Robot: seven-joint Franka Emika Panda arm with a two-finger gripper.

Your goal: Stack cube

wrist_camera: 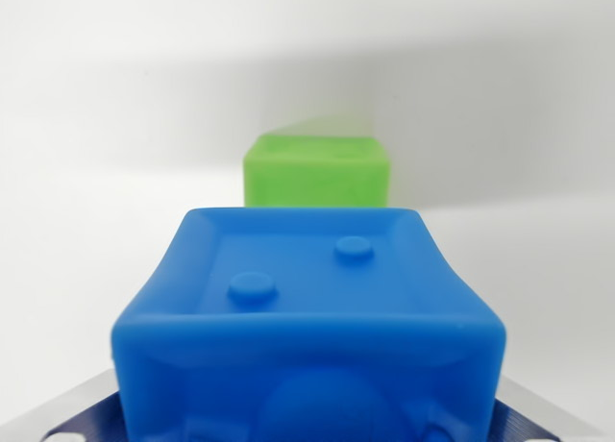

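A blue cube (307,307) with two round studs on its upper face fills the lower half of the wrist view, very close to the camera. It sits between my gripper (307,428), whose fingers (72,418) show only as grey and dark blue slivers at the bottom corners, pressed against the cube's sides. Beyond it, a green cube (317,171) rests on the white surface, centred in the view, with its lower part hidden behind the blue cube's top edge.
A plain white surface (96,173) spreads around both cubes, with a soft grey shadow band behind the green cube.
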